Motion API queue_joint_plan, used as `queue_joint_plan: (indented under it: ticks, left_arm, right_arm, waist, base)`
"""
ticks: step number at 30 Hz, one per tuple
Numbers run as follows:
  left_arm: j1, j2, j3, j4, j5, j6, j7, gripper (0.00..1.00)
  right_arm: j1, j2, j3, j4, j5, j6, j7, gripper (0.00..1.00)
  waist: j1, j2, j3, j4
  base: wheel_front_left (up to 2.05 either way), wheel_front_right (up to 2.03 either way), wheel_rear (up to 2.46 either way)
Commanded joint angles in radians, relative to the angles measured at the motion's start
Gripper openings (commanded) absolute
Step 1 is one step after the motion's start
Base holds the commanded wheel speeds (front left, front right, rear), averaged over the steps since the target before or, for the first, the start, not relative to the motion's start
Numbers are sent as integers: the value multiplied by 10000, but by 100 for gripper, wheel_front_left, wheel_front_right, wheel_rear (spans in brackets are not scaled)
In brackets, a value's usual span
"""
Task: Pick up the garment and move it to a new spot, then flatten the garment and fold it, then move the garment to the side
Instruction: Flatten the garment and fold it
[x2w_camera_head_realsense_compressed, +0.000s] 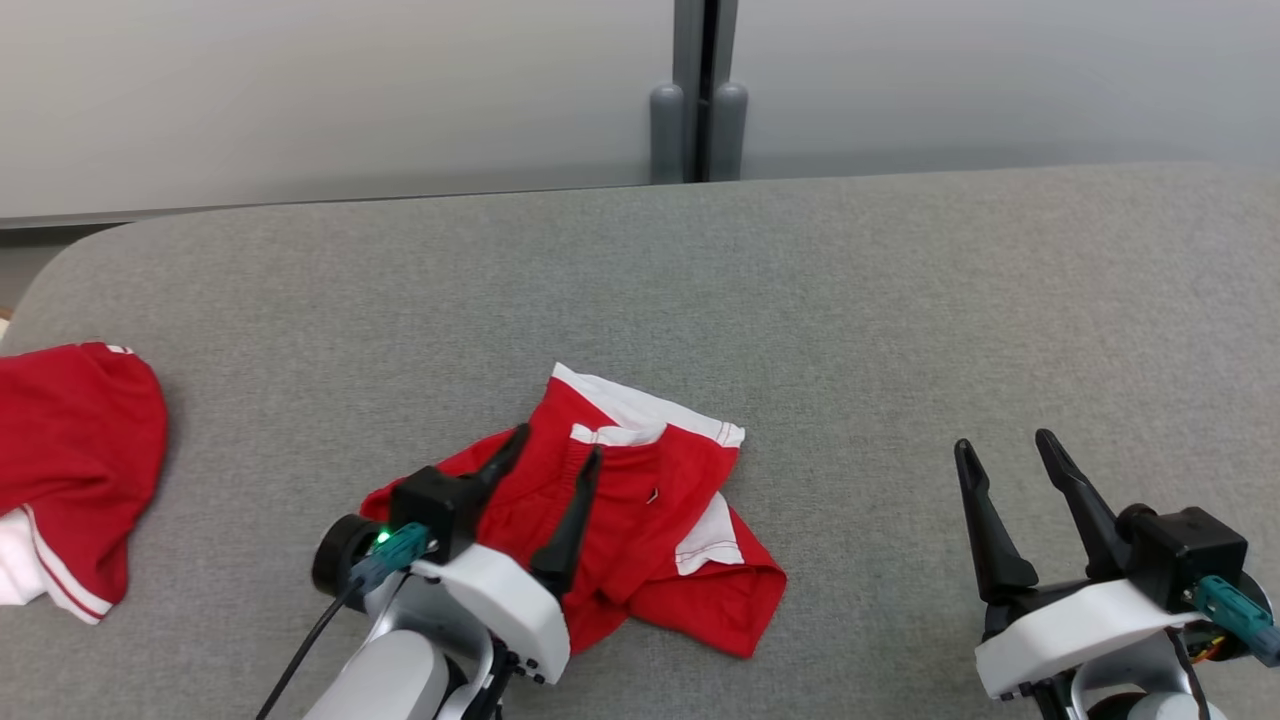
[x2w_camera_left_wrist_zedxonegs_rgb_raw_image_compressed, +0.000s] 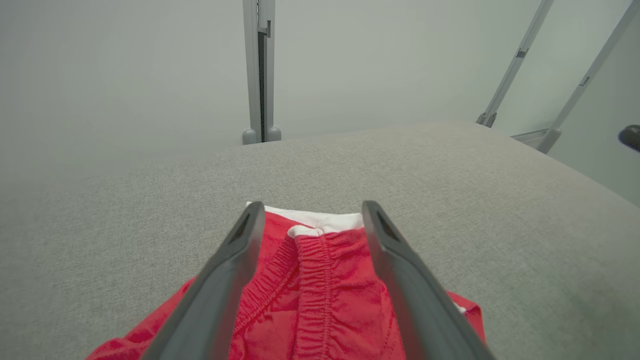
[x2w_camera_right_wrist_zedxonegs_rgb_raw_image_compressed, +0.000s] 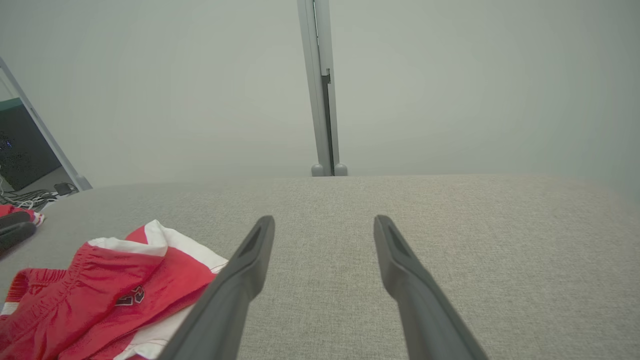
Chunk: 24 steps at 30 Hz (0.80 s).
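**Two open grippers, red shorts beneath the left one**

Both grippers sit at the near edge of the grey bench (x2w_camera_head_realsense_compressed: 900, 300) with their fingers spread wide and nothing held. The left gripper (x2w_camera_head_realsense_compressed: 558, 445) is over the near-left part of the red shorts (x2w_camera_head_realsense_compressed: 650, 530). In its wrist view, the two fingers straddle the gathered waistband (x2w_camera_left_wrist_zedxonegs_rgb_raw_image_compressed: 320, 280), which runs straight away from the wrist between them. The fingertips do not touch the cloth.

The right gripper (x2w_camera_head_realsense_compressed: 1003, 440) hangs over bare bench well to the right of the shorts, which lie off to its left and clear of its fingers. The left arm is therefore plainly the nearer one for the pick-up. As I judge it, that gripper only needs to drop and close on the waistband.

The shorts lie crumpled in the middle of the bench, toward the robot. The heap looks longest roughly left to right, and a white panel (x2w_camera_head_realsense_compressed: 640, 405) is folded out at its far edge.

A second red garment (x2w_camera_head_realsense_compressed: 70, 470) lies apart at the left edge. Beyond the bench stand a grey post (x2w_camera_head_realsense_compressed: 700, 90) and a pale wall (x2w_camera_head_realsense_compressed: 300, 90).
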Motion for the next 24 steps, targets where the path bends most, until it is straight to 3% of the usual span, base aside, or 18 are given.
queue_joint_plan:
  ticks: [1,4,5,7,15,20,24]
  left_arm:
    - [-316,-115,-121,469,-117,-214,167,100]
    - [-614,-483,-222,1372,-477,-519,490,100]
    - [-729,-495,-251,1630,-450,-564,538,93]
    - [-858,-601,-239,2028,-631,-741,512,0]
    - [-1115,-530,-157,2606,-457,-813,-359,0]
    - [-688,-10,-231,2142,-28,-507,-716,0]
    - [60,837,-66,1154,287,75,-737,0]
  right_arm:
    - [-149,-22,53,65,71,-3,-80,100]
    - [-232,-20,79,153,87,-3,-142,100]
    - [-252,-19,54,190,105,-3,-154,100]
    - [-311,-13,45,231,139,-3,-200,100]
    - [-364,-3,-68,330,203,-3,-338,100]
    - [-359,-2,-81,373,246,-3,-358,100]
    - [-280,0,-193,377,273,-3,-401,100]
  waist:
    - [-1,0,189,-190]
    - [-1,0,295,-342]
    - [-1,0,325,-378]
    - [-1,0,370,-437]
    - [-1,0,501,-386]
    - [-1,0,520,-329]
    - [-1,0,576,-167]
  base:
    - [0,0,0]
    - [0,0,0]
    - [0,0,0]
    - [0,0,0]
    - [0,0,0]
    - [0,0,0]
    - [0,0,0]
